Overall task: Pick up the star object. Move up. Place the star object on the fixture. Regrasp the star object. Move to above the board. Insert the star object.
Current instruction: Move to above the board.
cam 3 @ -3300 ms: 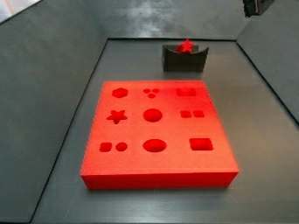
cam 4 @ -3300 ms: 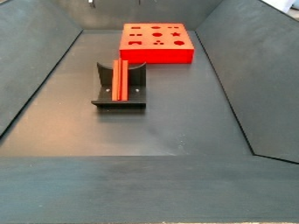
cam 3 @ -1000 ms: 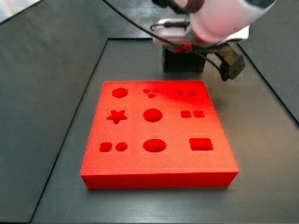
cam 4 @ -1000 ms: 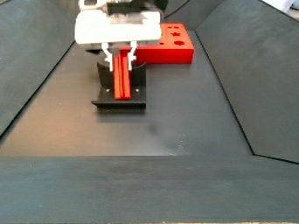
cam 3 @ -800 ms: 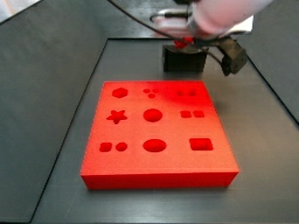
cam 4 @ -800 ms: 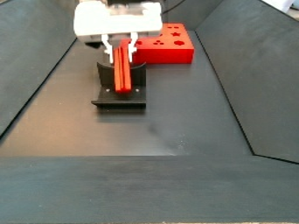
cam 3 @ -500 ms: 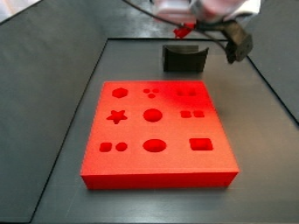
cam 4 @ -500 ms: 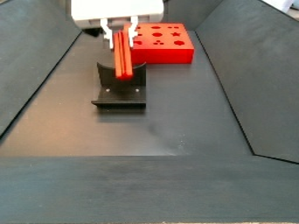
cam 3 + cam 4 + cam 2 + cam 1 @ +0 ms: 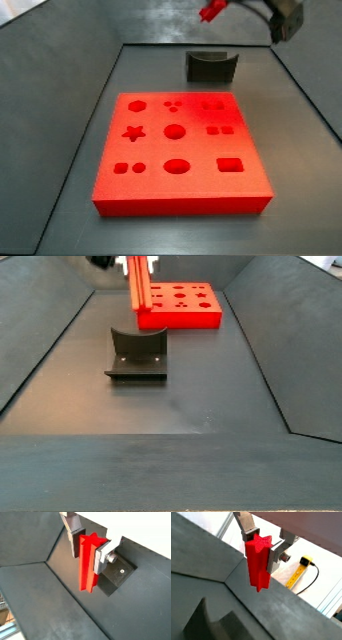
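Side views both place the end effector high over the far end of the worktop (image 9: 174,396), largely cut off by the frame edge. In a side view the fixture (image 9: 136,354) sits at about 10 o'clock from the frame's centre, its notch unoccupied, with the board (image 9: 179,305) lying beyond it toward 12 o'clock. Above the fixture the star object (image 9: 138,280) hangs upright as a long red bar, well clear of the notch, its upper end running out of frame.

In a side view the board (image 9: 178,150) fills the middle, its star-shaped hole (image 9: 134,132) at 9 o'clock of the slab. The fixture (image 9: 210,66) stands just past the board's far edge at 12 o'clock, and the star object (image 9: 213,10) shows as a small red tip at 1 o'clock, high above it.

Both wrist views show the end effector (image 9: 260,542) (image 9: 87,543) clamped on the star object (image 9: 258,562) (image 9: 88,562), one silver finger (image 9: 276,558) (image 9: 100,558) pressed against each side near the peg's upper part.
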You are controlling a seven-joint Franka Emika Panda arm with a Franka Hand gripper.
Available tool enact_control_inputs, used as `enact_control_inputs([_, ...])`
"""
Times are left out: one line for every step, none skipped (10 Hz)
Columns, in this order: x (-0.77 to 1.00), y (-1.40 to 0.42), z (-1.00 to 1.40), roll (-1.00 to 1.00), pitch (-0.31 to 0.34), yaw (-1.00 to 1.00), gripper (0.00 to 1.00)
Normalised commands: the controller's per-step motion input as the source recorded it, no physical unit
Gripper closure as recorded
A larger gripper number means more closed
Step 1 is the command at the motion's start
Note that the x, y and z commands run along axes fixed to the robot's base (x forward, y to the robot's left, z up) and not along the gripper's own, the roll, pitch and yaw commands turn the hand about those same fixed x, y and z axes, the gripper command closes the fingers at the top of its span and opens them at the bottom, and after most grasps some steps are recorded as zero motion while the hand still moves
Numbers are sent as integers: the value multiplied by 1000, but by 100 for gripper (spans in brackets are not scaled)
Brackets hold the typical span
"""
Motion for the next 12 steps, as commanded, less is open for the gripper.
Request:
enact_control_inputs([-61,-27,790,-42,-25,10,100])
enact_control_inputs([-48,-13,618,-45,-11,-5,100])
enact_control_inputs([-39,-12,449,-42,5,-17,100])
enact_control_inputs([-32,-12,215,-43,28,-24,100])
enact_control_inputs([-483,-1000,457,-1000,-62,-133,100])
enact_control_inputs([-480,-1000,457,-1000,-65,-132,100])
enact_control_inputs([-523,-1000,483,-1000,-68,-138,100])
enact_control_inputs([-523,-1000,467,-1000,-69,-142,100])
enact_control_inputs([-533,-1000,476,-1000,-56,-153,100])
enact_control_inputs([-543,-1000,477,-1000,-46,-157,100])
enact_control_inputs([-558,-1000,478,-1000,-37,-160,100])
enact_control_inputs([-567,-1000,477,-1000,-33,-162,100])
